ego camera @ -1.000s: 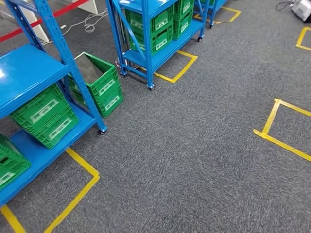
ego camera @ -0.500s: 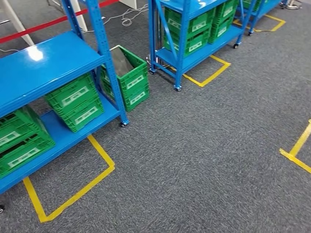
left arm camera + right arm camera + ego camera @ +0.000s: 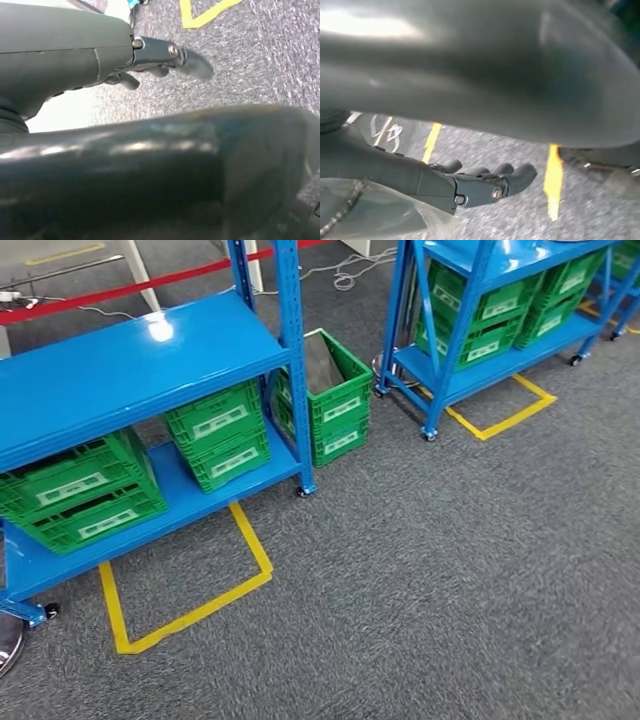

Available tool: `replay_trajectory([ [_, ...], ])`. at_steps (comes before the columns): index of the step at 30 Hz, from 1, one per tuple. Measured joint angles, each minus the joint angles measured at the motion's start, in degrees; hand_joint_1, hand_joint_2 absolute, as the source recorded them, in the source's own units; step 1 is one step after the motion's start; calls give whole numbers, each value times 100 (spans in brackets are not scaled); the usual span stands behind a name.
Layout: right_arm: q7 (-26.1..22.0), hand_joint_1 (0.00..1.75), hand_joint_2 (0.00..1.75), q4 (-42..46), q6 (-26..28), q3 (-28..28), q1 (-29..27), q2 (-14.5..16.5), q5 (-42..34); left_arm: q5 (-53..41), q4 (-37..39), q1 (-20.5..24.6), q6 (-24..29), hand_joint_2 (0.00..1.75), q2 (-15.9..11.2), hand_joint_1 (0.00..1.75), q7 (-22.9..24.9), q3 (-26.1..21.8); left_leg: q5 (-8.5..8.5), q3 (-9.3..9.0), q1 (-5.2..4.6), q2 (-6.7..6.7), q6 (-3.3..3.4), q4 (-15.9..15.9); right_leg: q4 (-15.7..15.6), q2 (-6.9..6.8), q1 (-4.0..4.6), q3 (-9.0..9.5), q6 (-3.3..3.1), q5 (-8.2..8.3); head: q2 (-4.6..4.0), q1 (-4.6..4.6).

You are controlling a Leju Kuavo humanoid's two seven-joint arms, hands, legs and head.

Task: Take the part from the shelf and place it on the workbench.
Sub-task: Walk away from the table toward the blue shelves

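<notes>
A: What is hard to make out here?

B: The part itself. I cannot tell where it is. The near shelf (image 3: 143,360) is cut off at the left edge, and its green crates (image 3: 219,432) on the lower level sit under the blue board, so their insides are hidden. One green crate on the floor (image 3: 332,400), just beside the shelf's upright, is open at the top, but what lies in it is a dull grey shape I cannot name.

A: And the second shelf?

B: The far shelf (image 3: 490,310) is cut off at the top and right; it carries more green crates (image 3: 475,315), contents unseen. Yellow tape (image 3: 189,610) marks a square on the grey carpet (image 3: 453,570) in front of the near shelf.

A: How do the hands lie?

B: In the left wrist view the left hand (image 3: 158,55) reaches out over the carpet with its fingers (image 3: 192,62) stretched nearly straight, apart from one another, with nothing between them. A dark blurred body fills the picture beside it and hides much of the floor.

A: The right?

B: The right hand (image 3: 482,185) is much the same: fingers (image 3: 520,177) extended and lightly curved, spread, holding nothing, above carpet with yellow tape. A clear plastic sheet (image 3: 369,212) lies by the wrist; I cannot tell what it belongs to.
</notes>
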State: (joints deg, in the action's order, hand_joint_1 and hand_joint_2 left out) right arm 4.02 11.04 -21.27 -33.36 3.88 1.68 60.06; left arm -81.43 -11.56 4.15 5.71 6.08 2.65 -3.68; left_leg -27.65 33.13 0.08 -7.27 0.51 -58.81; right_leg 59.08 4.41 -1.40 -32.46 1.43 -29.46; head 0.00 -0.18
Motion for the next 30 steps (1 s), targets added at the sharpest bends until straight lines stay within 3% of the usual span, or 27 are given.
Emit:
replay_trajectory([
  [1, -15, 0, 0, 0, 0, -10, -2, -1, -14, 15, 0, -18, 8, 0, -7, 0, -6, 1, -8, 9, 7, 4, -29, -11, -11, -67, 2, 11, -30, 5, 0, 0],
  [3, -19, 0, 0, 0, 1, -35, -11, -5, -35, 43, 0, -43, 21, 0, -19, 0, -9, 1, -168, 117, -3, 241, -83, -259, -38, -213, 0, 48, -97, 0, 0, -32],
  [5, -6, 0, 0, 0, -4, -65, -28, -9, -47, 54, 0, -45, 37, 0, -20, 0, -9, 1, -505, 433, -8, 564, -125, -940, -45, -384, 22, 79, -151, -25, 0, -66],
  [6, 1, 0, 0, 0, -7, -79, -34, -9, -49, 59, 0, -47, 42, 0, -20, 0, -9, 1, -648, 615, -4, 634, -135, -1314, -45, -476, 36, 90, -167, -39, 0, -70],
  [7, 5, 0, 0, 0, -9, -89, -37, -9, -50, 63, 0, -57, 47, 0, -20, 0, -9, 1, -706, 738, -2, 665, -136, -1565, -45, -562, 48, 103, -178, -53, 0, -69],
  [8, 11, 0, 0, 0, -9, -97, -38, -9, -50, 65, 0, -70, 49, 0, -20, 0, -9, 1, -655, 767, -3, 680, -127, -1617, -45, -642, 59, 119, -184, -68, 0, -70],
  [10, 36, 0, 0, 0, -10, -110, -33, -9, -50, 76, 0, -89, 51, 0, -21, 0, -3, 1, -278, 502, -26, 771, -59, -1072, -45, -789, 84, 169, -184, -101, 0, -70],
  [11, 52, 0, 0, -1, -10, -114, -32, -7, -50, 85, 0, -88, 54, 0, -27, 0, 0, 1, -112, 306, -66, 934, 3, -680, -47, -858, 96, 195, -179, -120, 0, -67],
  [12, 64, 0, 0, -1, -7, -117, -32, -4, -50, 96, 0, -79, 57, 0, -33, 0, 3, 1, -6, 142, -111, 1094, 59, -338, -45, -920, 112, 213, -165, -140, 0, -63],
  [14, 74, 0, 0, -1, -1, -122, -24, 0, -49, 118, 0, -63, 65, 0, -42, 0, 5, 1, 8, 28, -184, 1284, 122, -56, -51, -1053, 135, 232, -126, -164, 0, -65],
  [16, 77, 0, 0, 1, -1, -126, 0, -1, -45, 144, 0, -78, 66, 0, -37, 0, 9, -1, 34, 19, -169, 1152, 144, 10, -67, -1137, 142, 264, -73, -191, 0, -76],
  [18, 81, 0, 0, 2, -5, -127, 9, -3, -39, 161, 0, -90, 64, 0, -39, 0, 16, -7, 80, -19, -113, 998, 187, 85, 97, -885, 123, 216, -18, -329, 0, -60],
  [20, 87, 0, 0, 2, -8, -128, -5, -4, -35, 163, 0, -69, 65, 0, -26, 0, 19, -12, 105, -25, -79, 843, 220, 114, 691, -549, 92, -66, 23, -642, 0, -34],
  [22, 93, 0, 0, 2, -9, -128, -21, -4, -35, 163, 0, -68, 62, 0, 1, 0, 19, -13, 107, -18, -73, 675, 227, 112, 1363, -466, 75, -426, 59, -877, 0, -27],
  [23, 95, 0, 0, 2, -9, -128, -28, -5, -35, 163, 0, -78, 61, 0, 8, 0, 19, -13, 108, -21, -69, 591, 225, 109, 1474, -458, 71, -512, 73, -846, 0, -26],
  [24, 95, 0, 0, 2, -8, -128, -31, -7, -35, 163, 0, -88, 60, 0, 10, 0, 19, -14, 107, -27, -62, 508, 218, 104, 1363, -451, 65, -492, 83, -700, 0, -27],
  [25, 95, 0, 0, 2, -8, -128, -30, -10, -35, 163, 0, -93, 60, 0, 11, 0, 19, -15, 104, -33, -52, 425, 203, 93, 1037, -414, 55, -365, 89, -467, 0, -27],
  [27, 94, 0, 0, 2, -4, -128, -24, -14, -33, 165, 0, -85, 55, 0, 15, 0, 18, -18, 85, -19, -42, 271, 144, 46, 294, -158, 16, -41, 94, -133, 0, -26],
  [29, 92, 0, 0, 1, 3, -128, -17, -14, -26, 168, 0, -81, 36, 0, 18, 0, -7, -19, 89, 28, -37, 147, 68, 11, -31, 32, 1, 126, 65, -78, 0, -29],
  [30, 90, 0, 0, 0, 8, -128, -11, -13, -22, 172, 0, -85, 22, 0, 18, 0, -28, -20, 104, 49, -31, 88, 32, 7, -53, 11, 10, 144, 35, -81, 0, -29],
])
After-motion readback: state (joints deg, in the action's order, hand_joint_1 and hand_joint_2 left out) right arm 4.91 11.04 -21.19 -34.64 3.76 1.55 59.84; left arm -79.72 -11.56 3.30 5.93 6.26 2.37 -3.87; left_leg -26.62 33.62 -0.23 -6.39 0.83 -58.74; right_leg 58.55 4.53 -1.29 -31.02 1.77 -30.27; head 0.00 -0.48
